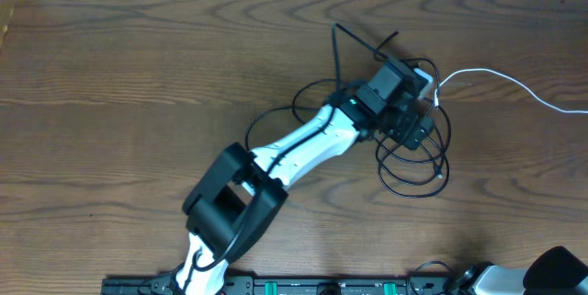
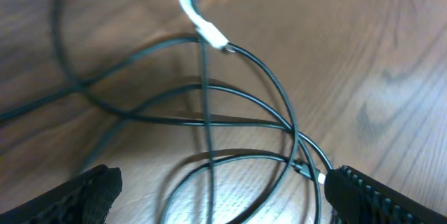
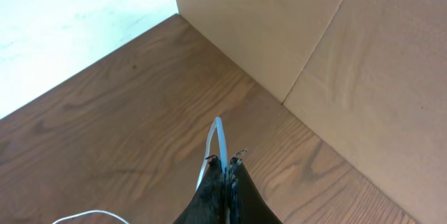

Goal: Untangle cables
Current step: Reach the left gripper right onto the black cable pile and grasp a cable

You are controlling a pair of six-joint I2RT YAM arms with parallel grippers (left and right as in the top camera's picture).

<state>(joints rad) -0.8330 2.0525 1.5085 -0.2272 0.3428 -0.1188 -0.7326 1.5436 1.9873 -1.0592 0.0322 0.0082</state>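
The black cable (image 1: 356, 40) lies in several overlapping loops on the wooden table, right of centre. My left gripper (image 1: 413, 130) hovers over these loops. In the left wrist view it (image 2: 220, 192) is open and the black cable (image 2: 209, 121) passes between its fingers, untouched. The white cable (image 1: 501, 76) runs from the tangle to the right edge of the overhead view. Its white plug end (image 2: 204, 30) meets the black loops. My right gripper (image 3: 227, 167) is shut on a bend of the white cable (image 3: 221, 135), above the table near its corner.
A cardboard wall (image 3: 279, 21) stands beyond the table corner, with pale floor (image 3: 70, 21) to its left. The right arm's base (image 1: 556, 267) sits at the bottom right. A black rail (image 1: 322, 286) runs along the front edge.
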